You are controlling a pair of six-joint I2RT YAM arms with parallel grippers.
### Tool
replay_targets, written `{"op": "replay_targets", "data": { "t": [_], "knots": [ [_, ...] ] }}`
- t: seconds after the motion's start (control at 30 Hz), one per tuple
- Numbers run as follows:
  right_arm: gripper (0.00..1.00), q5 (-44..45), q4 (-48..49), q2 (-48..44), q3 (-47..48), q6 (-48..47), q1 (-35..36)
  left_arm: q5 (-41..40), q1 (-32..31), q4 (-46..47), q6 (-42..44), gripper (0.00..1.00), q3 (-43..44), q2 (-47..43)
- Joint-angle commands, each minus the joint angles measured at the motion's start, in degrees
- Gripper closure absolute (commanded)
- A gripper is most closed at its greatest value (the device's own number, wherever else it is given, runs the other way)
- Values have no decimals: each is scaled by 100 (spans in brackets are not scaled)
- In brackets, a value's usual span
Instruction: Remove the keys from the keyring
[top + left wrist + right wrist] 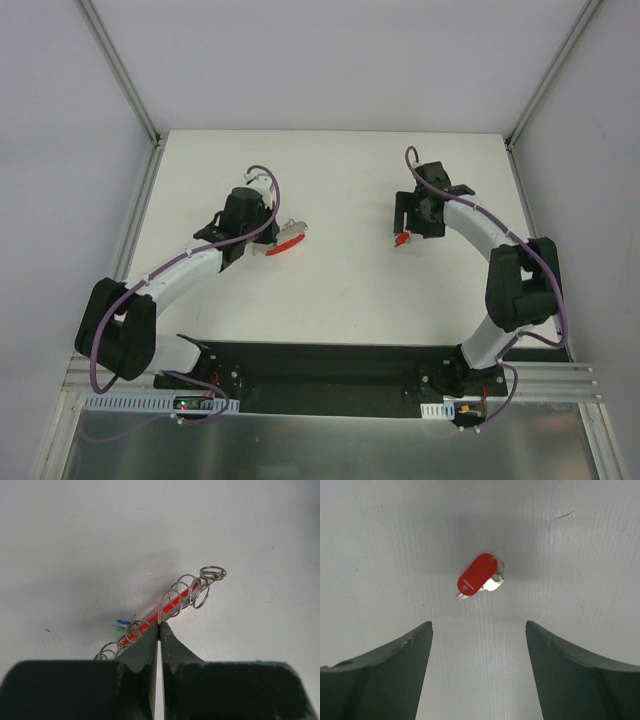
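left claw (160, 630): fingers pressed together, tips pinching the keyring (172, 602) at its red band. the band runs out ahead of the tips and up to the right. it is threaded through a row of thin silvery wire rings (201, 594), with one more ring at its far end. more rings bunch just left of the fingertips. small blue and green bits (120, 625) show among those; cannot tell what they are. cannot tell whether the keyring rests on the counter (340, 290) or hangs just above it.

right claw (477, 625): open, fingers wide apart, nothing between them. a key (477, 575) with a red oblong head lies flat on the counter ahead of the gap, centred between the fingers and touching neither. a small silvery piece and a thin ring sit against the head's right side.

top view: keyring (284, 243) at the left claw's tip; red-headed key (402, 239) at the right claw's tip. the two are well apart.
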Motion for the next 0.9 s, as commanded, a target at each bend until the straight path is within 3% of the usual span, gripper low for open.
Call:
{"op": "replay_targets", "data": {
  "t": [0.0,0.03,0.17,0.43,0.47,0.73,0.8,0.87],
  "knots": [
    [7,20,-98,-1167,-264,2,25,387,281,426,-344,100,293,256],
    [4,11,-81,-1552,-361,2,42,475,395,461,-440,100,372,405],
    [4,-156,-89,-2457,-862,-25,139,704,440,567,-423,100,600,775],
    [4,-138,-352,-3594,-1355,19,446,678,493,558,-467,97,812,1372],
    [4,-130,-379,-3673,-1364,19,473,687,493,541,-476,87,829,1399],
    [4,-120,-617,-4524,-1302,107,745,651,528,146,-91,48,1207,743],
    [4,-182,-599,-4815,-1294,212,746,1089,528,110,42,31,1225,426],
    [4,-463,-608,-5200,-1302,248,754,1667,519,110,165,23,1155,-110]
  ]
}}
